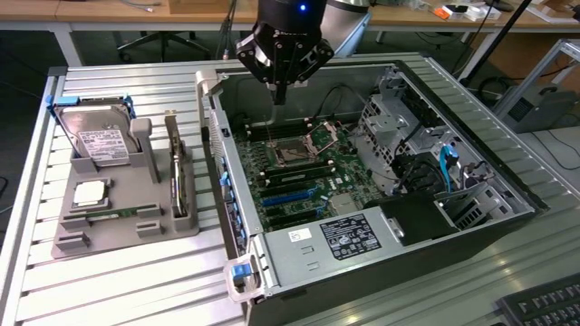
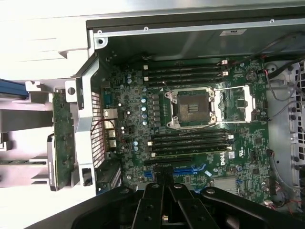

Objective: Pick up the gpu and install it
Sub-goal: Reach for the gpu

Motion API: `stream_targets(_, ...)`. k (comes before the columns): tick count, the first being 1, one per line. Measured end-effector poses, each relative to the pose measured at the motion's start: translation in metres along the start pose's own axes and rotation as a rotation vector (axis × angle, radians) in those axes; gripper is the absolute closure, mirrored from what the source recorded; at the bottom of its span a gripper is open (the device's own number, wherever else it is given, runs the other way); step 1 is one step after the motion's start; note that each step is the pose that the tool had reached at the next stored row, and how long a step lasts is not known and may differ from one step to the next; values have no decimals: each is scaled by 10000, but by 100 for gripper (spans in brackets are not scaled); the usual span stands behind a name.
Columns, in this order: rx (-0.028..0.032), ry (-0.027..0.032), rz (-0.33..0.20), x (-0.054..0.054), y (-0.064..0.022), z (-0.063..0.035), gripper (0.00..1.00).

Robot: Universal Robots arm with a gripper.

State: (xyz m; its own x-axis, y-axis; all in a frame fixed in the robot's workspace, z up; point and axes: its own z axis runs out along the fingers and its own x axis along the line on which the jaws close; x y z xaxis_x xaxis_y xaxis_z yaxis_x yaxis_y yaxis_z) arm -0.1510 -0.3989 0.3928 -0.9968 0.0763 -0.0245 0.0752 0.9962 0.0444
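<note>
Gpu (image 1: 178, 173) stands on edge in a slot of the grey holder (image 1: 91, 238) on the slatted table (image 1: 136, 292), just beside the hard drive (image 1: 102, 139) and outside the open computer case (image 1: 238, 204), on the exterior view's left of it. The gripper (image 1: 279, 98) hangs above the case's interior, over the motherboard (image 1: 303, 180) near the empty processor socket (image 1: 295, 151), well apart from the card. Its fingers (image 2: 155, 191) are pressed together and hold nothing, with the blue expansion slots (image 2: 188, 169) close below them in the wrist view.
</note>
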Motion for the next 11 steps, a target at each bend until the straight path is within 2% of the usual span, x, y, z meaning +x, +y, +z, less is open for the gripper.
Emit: stream_targets(11,0,0,0,41,-3,-1,89)
